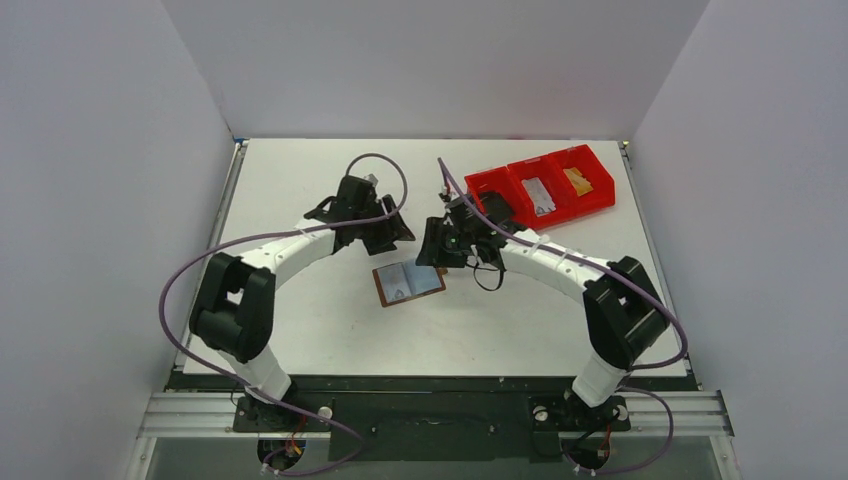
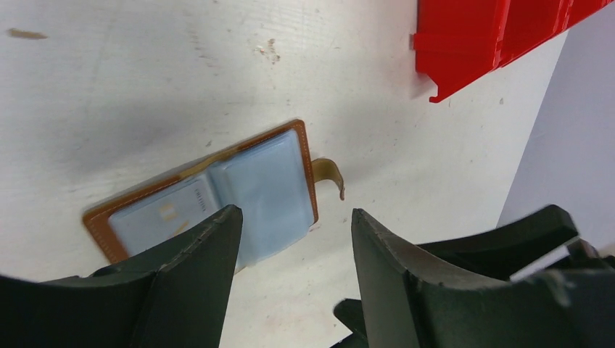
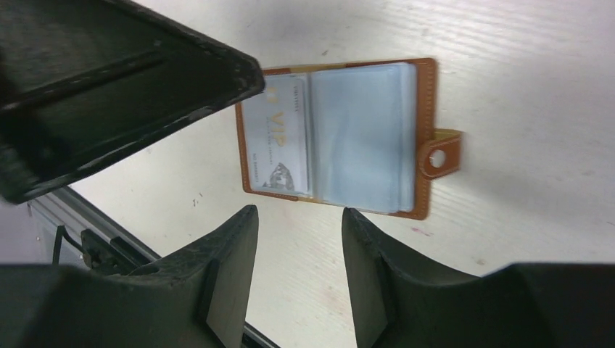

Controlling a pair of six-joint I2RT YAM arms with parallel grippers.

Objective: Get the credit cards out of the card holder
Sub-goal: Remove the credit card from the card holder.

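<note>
The brown card holder (image 1: 408, 284) lies open and flat on the white table, pale blue pockets facing up. Its closing tab (image 3: 439, 156) sticks out at one side. One pocket holds a pale credit card (image 3: 279, 138) printed "VIP", which also shows in the left wrist view as the card (image 2: 170, 214). My left gripper (image 1: 388, 235) hovers just behind the holder (image 2: 246, 181), open with nothing between its fingers (image 2: 210, 239). My right gripper (image 1: 437, 245) hangs beside it over the holder (image 3: 341, 134), open and empty too.
A red three-compartment bin (image 1: 500, 180) stands at the back right, with a grey card (image 1: 540, 195) in its middle compartment and a yellowish one (image 1: 578, 180) in the right. The bin's corner (image 2: 464, 43) shows in the left wrist view. The two grippers are close together.
</note>
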